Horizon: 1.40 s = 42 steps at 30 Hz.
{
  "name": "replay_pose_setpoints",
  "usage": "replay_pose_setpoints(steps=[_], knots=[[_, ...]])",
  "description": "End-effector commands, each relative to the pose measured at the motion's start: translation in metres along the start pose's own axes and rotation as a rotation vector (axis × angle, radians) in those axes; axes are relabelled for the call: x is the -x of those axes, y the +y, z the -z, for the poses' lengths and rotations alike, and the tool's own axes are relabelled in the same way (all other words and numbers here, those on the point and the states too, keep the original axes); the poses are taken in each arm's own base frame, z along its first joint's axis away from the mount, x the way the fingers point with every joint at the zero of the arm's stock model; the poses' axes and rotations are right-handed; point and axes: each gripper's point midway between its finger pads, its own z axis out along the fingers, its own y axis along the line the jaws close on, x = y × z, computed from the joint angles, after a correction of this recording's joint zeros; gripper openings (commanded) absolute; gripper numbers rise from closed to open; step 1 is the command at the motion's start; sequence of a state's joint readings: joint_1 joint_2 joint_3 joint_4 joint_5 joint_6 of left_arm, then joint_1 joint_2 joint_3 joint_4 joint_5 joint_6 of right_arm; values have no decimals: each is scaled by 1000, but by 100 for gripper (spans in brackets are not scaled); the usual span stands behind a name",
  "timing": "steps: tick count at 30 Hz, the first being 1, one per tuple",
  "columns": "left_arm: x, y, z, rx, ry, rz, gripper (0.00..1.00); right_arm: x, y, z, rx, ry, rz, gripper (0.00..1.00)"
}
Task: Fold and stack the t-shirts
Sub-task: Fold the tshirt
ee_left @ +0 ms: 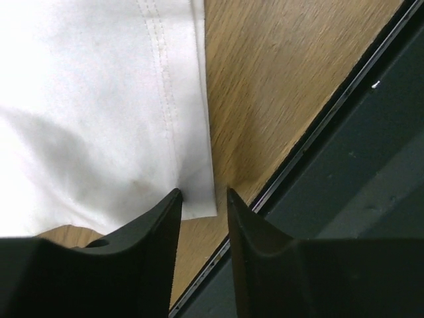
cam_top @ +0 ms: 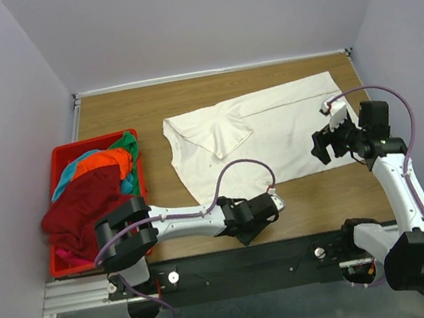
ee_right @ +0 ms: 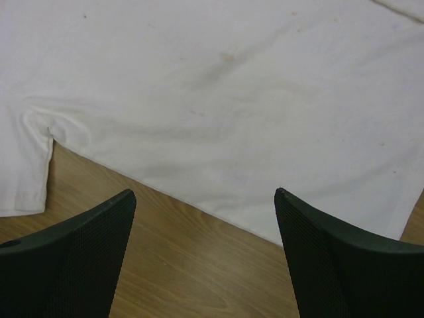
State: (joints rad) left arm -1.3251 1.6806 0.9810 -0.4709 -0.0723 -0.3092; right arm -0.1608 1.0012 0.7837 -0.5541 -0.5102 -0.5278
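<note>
**One hemmed corner nearly taken, several shirts waiting**

Spread flat across the brown wooden worktop: large plain white cotton t-shirt, long side toward the arms, a little creased. Heaped at the left in the red plastic basket: dark red t-shirt hanging over the rim, orange t-shirt, teal and green cloth beside it, none folded yet.

Left claw: narrowly apart, low at the near edge of the white shirt, astride a double-stitched hemmed corner. Not yet clamped; daylight on only one side of the cloth.

Right claw: wide apart, holding nothing, poised well above the near edge of the shirt's right part, beside what looks like a short sleeve.

Probably light, thin and limp: sags and wrinkles once lifted, keeps no shape unaided. Best taken at stitched hems and corners, where thicker and less slippery. Calls for a pinch low against the wood, both layers caught together, then an even lift with both arms; otherwise drags, twists, or peels apart.
</note>
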Motion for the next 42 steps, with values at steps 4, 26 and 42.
replay_pose_setpoints(steps=[4,26,42], knots=[[-20,6,-17,64,72,-1,21,-4,-6,2,-35,7,-22,91],[90,20,101,-47,-347,38,5,-101,-96,37,-322,442,37,88],[84,37,102,-58,-355,66,5,-155,-150,32,-48,726,589,67]])
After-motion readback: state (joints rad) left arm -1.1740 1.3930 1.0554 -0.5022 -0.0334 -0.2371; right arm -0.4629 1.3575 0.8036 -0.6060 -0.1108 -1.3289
